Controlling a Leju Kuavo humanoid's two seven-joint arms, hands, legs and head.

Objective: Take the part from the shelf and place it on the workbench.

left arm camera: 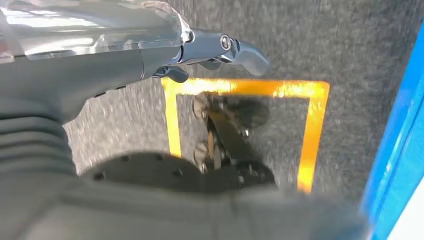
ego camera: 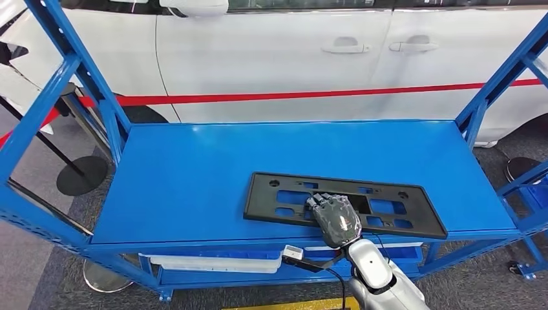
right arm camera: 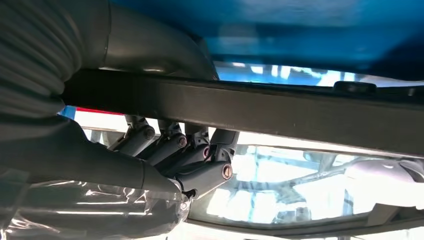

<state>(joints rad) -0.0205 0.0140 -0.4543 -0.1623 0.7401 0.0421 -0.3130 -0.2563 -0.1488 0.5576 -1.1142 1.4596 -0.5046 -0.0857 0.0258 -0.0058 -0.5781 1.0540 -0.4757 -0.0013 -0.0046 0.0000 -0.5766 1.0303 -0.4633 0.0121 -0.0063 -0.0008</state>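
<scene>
Part (ego camera: 344,203) held with near edge raised off shelf (ego camera: 194,174), toward its front right. Right hand (ego camera: 334,218) gripping the part's near edge. Car (ego camera: 291,51) standing behind the shelf, barrier tape (ego camera: 258,97) running between.

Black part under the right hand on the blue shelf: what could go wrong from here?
The right hand grips the part near its front edge, near the middle of its length; lifted from there, the long panel may tilt or slip. The right wrist view shows the thumb under the part's edge and fingers over it, yet how firm the grip is cannot be told. The shelf's upright could catch a swinging end.
</scene>
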